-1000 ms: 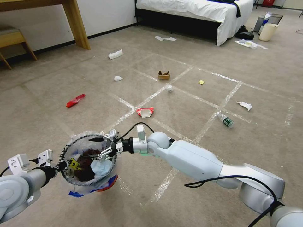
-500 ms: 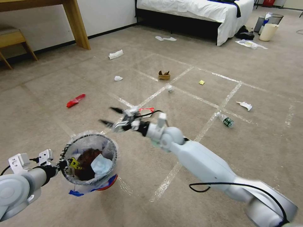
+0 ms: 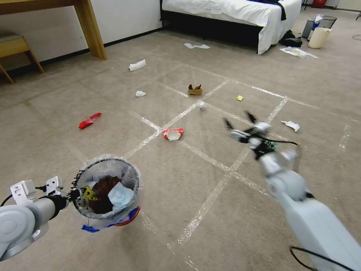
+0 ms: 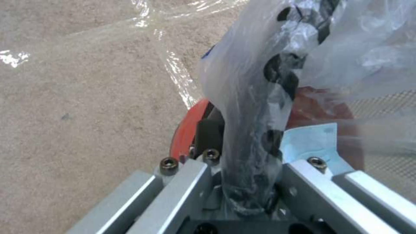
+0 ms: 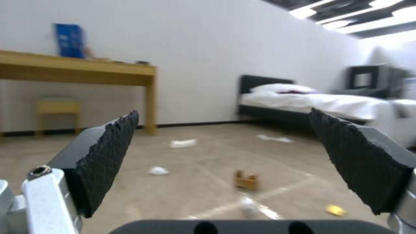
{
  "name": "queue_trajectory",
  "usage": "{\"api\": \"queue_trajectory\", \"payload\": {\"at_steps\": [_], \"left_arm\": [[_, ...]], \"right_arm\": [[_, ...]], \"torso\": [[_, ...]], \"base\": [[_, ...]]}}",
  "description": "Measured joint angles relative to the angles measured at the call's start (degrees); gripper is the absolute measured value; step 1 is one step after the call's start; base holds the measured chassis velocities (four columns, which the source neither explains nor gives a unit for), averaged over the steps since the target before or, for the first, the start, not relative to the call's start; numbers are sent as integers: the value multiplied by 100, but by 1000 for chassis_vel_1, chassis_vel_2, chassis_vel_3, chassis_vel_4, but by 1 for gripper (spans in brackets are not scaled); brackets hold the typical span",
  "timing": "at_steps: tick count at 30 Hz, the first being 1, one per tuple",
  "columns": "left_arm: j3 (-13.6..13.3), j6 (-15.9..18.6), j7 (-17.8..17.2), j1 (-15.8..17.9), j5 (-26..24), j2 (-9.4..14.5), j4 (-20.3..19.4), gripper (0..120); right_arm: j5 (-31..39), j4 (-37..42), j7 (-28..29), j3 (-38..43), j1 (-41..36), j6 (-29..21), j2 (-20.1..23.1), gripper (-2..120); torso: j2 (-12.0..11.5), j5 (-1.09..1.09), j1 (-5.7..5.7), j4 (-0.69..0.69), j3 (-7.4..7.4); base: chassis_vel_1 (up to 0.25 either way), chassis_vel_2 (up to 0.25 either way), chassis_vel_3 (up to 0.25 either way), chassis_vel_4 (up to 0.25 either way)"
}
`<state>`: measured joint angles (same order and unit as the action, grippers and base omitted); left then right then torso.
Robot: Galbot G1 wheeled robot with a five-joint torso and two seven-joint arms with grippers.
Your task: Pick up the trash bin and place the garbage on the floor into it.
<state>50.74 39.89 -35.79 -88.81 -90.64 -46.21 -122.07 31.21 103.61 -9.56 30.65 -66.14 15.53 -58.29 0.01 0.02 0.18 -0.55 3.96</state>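
The left gripper (image 3: 73, 194) is clamped on the rim of the small round black wire-mesh trash bin (image 3: 107, 194) with its crinkly clear bag liner, holding it above the beige carpet floor (image 3: 180, 195); a pale blue face mask (image 3: 121, 195) lies inside. The right gripper (image 3: 240, 123), blurred, hangs with fingers spread wide and empty, partly hiding a small bottle (image 3: 271, 145). A red-and-white paper bowl (image 3: 173, 133) lies between bin and gripper.

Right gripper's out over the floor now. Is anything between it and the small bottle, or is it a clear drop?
Nothing visible blocks it. The right gripper, open, hangs over bare floor, with the small bottle beside its wrist. The left gripper holds the trash bin off to the other side.
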Motion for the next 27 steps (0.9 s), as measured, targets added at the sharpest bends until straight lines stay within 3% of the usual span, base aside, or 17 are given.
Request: {"api": "queue_trajectory", "payload": {"at_steps": [5, 10, 13, 27], "left_arm": [[38, 37, -20, -25, 2, -22, -49, 1], [157, 75, -56, -67, -40, -22, -139, 1], [201, 100, -64, -78, -52, -19, -144, 1], [387, 228, -276, -110, -186, 44, -222, 1]], "right_arm": [[-274, 232, 0, 625, -668, 147, -449, 100], [-763, 583, -114, 1484, -1465, 556, -1261, 100], [-1022, 679, -246, 1863, -1730, 821, -1511, 100], [-995, 902, -927, 2347, -2356, 1629, -2254, 100]], "torso": [[0, 0, 0, -1, 0], [0, -3, 0, -1, 0], [0, -3, 0, 0, 0], [0, -3, 0, 0, 1]], "base": [[0, 0, 0, 0], [0, 0, 0, 0], [0, 0, 0, 0], [0, 0, 0, 0]]}}
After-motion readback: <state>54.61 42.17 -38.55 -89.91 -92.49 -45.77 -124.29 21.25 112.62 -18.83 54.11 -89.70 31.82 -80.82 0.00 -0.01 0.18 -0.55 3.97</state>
